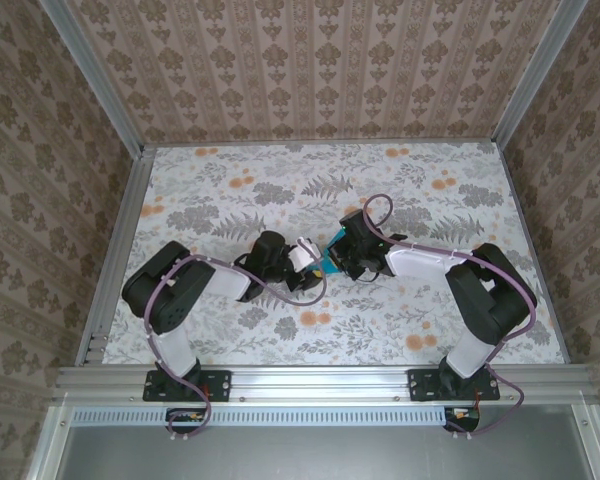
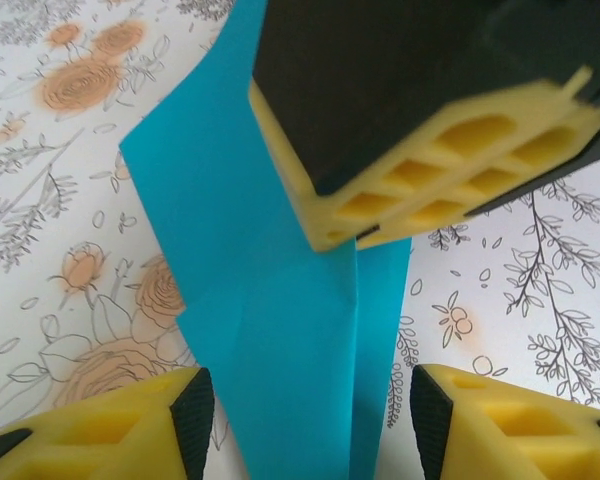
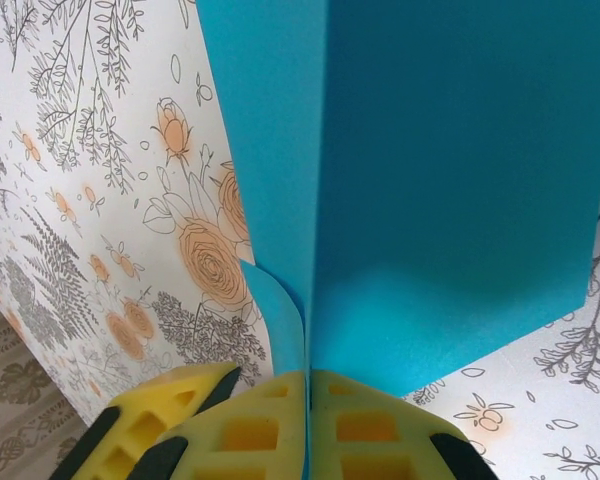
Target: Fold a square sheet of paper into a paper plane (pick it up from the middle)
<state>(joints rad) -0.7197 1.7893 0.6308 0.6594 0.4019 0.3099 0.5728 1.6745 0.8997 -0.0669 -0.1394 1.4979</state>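
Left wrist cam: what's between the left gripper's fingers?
The blue paper, clamped by the right gripper, runs between the open left gripper fingers in the left wrist view. A strip of table shows between paper and one finger.

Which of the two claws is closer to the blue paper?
The right one. The right gripper is shut on the blue paper at a fold; the left gripper straddles that paper, fingers open on either side, seemingly not touching it.

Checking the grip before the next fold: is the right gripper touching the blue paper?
Touching. The right wrist view shows the right gripper shut, its yellow fingers clamped on a fold of the blue paper.
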